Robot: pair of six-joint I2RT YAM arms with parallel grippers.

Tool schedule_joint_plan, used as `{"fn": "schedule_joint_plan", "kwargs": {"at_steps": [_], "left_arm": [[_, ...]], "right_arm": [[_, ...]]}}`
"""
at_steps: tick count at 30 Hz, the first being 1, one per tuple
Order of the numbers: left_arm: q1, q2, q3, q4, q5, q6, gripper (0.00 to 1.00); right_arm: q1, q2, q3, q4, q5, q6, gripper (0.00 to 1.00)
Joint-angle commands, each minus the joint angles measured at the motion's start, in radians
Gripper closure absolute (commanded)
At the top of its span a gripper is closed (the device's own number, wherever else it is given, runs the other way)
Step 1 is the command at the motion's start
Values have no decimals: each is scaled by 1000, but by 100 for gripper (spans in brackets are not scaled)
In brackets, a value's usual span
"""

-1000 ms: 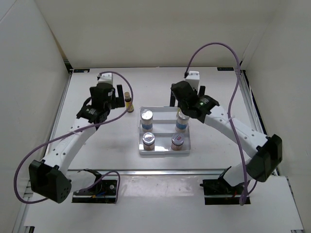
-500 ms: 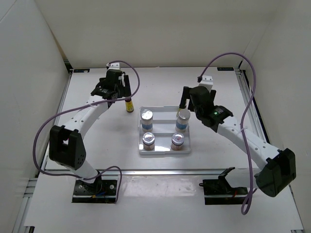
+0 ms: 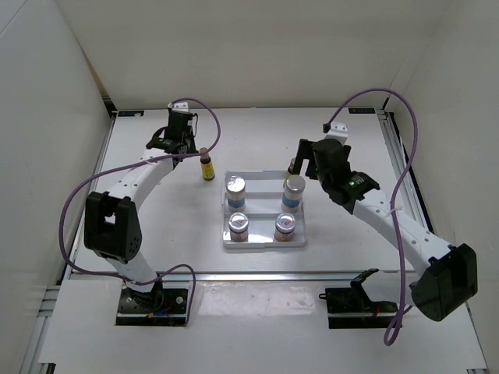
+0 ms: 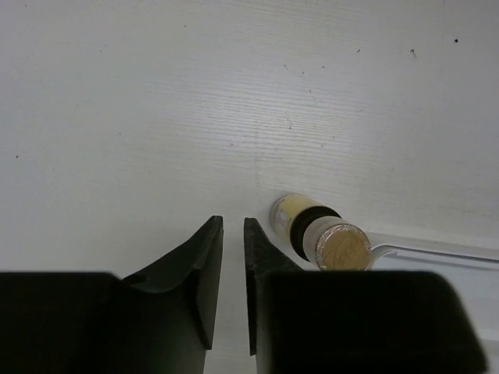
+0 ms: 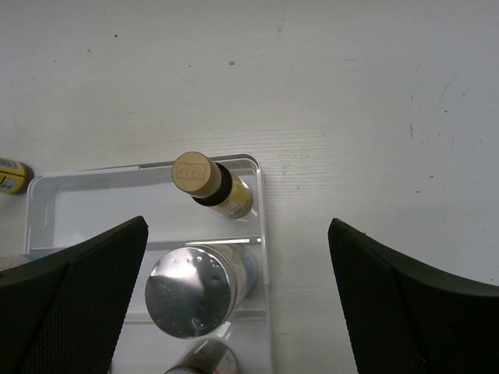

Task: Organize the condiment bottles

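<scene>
Only the right wrist shows a bottle (image 5: pixel 210 183) in the tray (image 5: pixel 93 178) corner (mostly hidden from above); right gripper (image 5: pixel 238 221) gapes empty, left gripper (image 4: pixel 232 220) nearly closed, empty.

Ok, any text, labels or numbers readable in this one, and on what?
None can be read as words.
Brown bottle in the white tray, tan cap: embossed mark, too blurred to read.
Other brown bottle, yellow label: too blurred.
Blue-labelled jars: labels too small.
Pinkish-labelled jars: labels too small.
</scene>
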Motion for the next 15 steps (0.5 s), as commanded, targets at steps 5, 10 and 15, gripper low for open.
{"fn": "schedule_joint_plan", "kwargs": {"at_steps": [5, 10, 15], "left_arm": [[3, -22, 45, 4, -6, 3, 89], [3, -31, 45, 4, -4, 12, 73], [3, -51, 25, 78, 51, 27, 0]], "right_arm": [[-43, -34, -23, 53, -42, 5, 0], [-52, -34, -32, 53, -53, 5, 0], [-52, -43, -32, 53, -53, 5, 0]]}}
